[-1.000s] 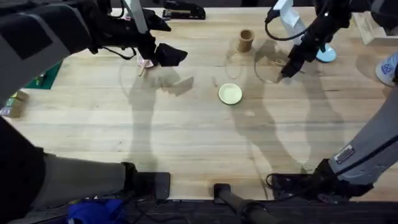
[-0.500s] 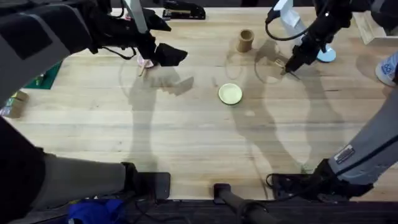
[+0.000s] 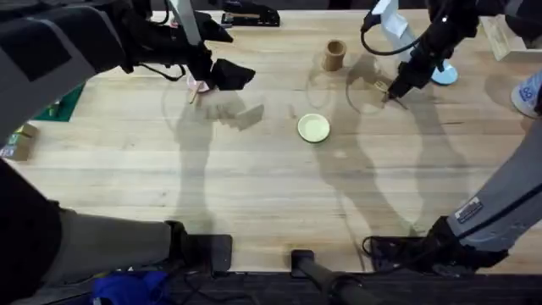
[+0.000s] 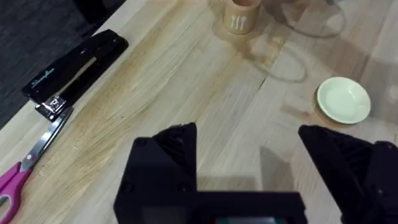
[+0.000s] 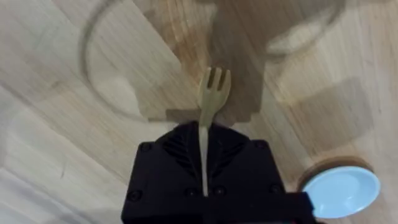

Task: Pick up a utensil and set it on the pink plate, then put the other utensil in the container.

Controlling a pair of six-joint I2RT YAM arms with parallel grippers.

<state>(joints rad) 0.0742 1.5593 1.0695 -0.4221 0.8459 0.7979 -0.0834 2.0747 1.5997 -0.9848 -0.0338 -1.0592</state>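
In the right wrist view my right gripper (image 5: 203,130) is shut on the handle of a small wooden fork (image 5: 213,87), tines pointing away, held above the bare wood. From overhead that gripper (image 3: 395,88) hangs to the right of the tan wooden container (image 3: 334,56). My left gripper (image 3: 227,74) is at the far side of the table, a little left of centre, just right of the pink plate (image 3: 197,85), which the arm largely covers. A slim pale utensil (image 3: 193,95) pokes out at the plate's near edge. The left gripper (image 4: 249,140) stands open with nothing between its fingers.
A pale yellow plate (image 3: 313,128) lies mid-table and a light blue plate (image 3: 444,75) sits just right of the right gripper. A black stapler (image 4: 76,70) and pink-handled scissors (image 4: 22,177) lie at the far edge. A clear box (image 3: 500,36) is far right.
The right gripper has closed on the fork. The left arm has stayed put.
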